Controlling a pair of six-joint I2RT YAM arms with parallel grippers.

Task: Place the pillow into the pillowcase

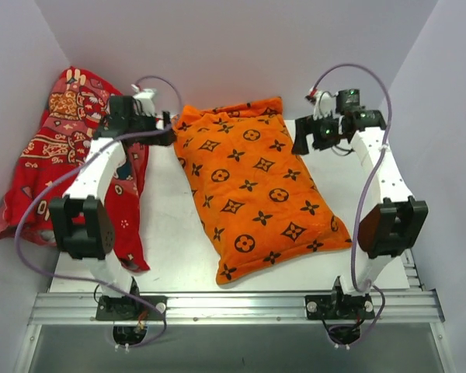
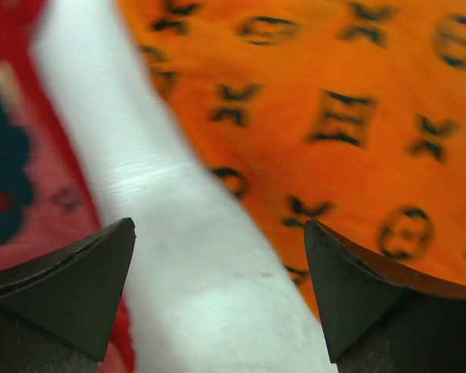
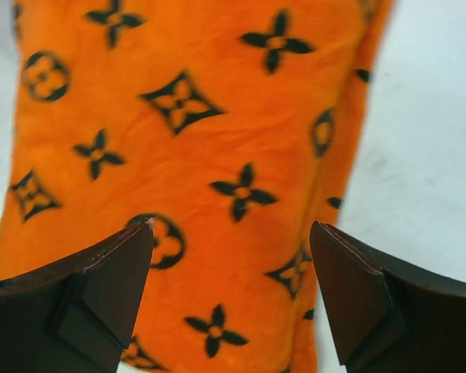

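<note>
Pillowcase (image 1: 256,190): bright orange with black flower and diamond motifs. It lies diagonally on the white table (image 1: 171,256), one end near the back wall and the other toward the arm bases.
Contents: the case looks plump along its whole length. The pillow is hidden in every view, so it is probably fully inside, though that cannot be confirmed.
Opening of the case: which end is open cannot be told.
Left gripper (image 2: 217,233): fingers spread wide with nothing between them. It hangs over the bare strip of table just beside the case's far left corner.
Right gripper (image 3: 231,229): fingers spread apart and gripping nothing. It is above the orange fabric near the case's far right edge.
Red cloth (image 1: 54,155): printed and heaped at the table's left side, partly under the left arm. A strip of table separates it from the case.
</note>
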